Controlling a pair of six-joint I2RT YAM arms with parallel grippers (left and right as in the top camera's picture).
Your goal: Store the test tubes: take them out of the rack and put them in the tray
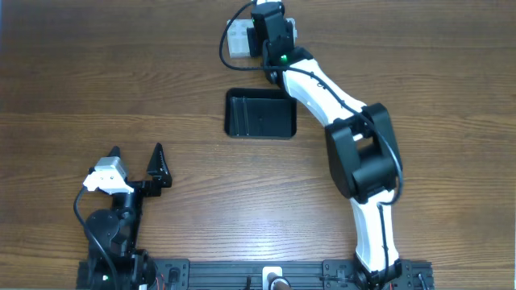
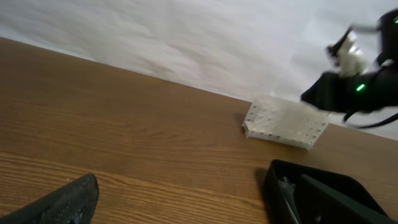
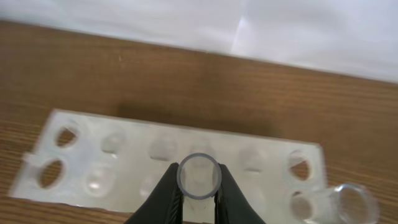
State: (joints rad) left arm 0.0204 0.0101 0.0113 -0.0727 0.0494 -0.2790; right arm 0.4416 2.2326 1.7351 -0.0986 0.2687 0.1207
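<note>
Tube is pinched at its open mouth between the right gripper fingers, upright, over the middle of the rack. You can't tell from the wrist view whether its bottom sits in a hole or has cleared the rack top. The jaws are clamped on the tube's rim from both sides.

A second tube stands in a hole at one end of the rack. The other holes look empty, though a few are too hazy to call.

In the top view the rack sits at the far edge of the table, with the right gripper over it. The tray lies near the rack, on the side toward the arm bases, not touching it. In the left wrist view there may be something pale inside the tray, but it is too unclear to name.

Left gripper is parked near its base, well apart from the rack and tray, its jaws spread and holding nothing.

The step, as I judge it, is extraction: tube grasped, not yet carried.

Your next move calls for a straight vertical lift so the tube doesn't bind or drag the light rack, then a short carry back over the tray. Lower it and let go close to the tray floor. After that the end tube is left to do.
</note>
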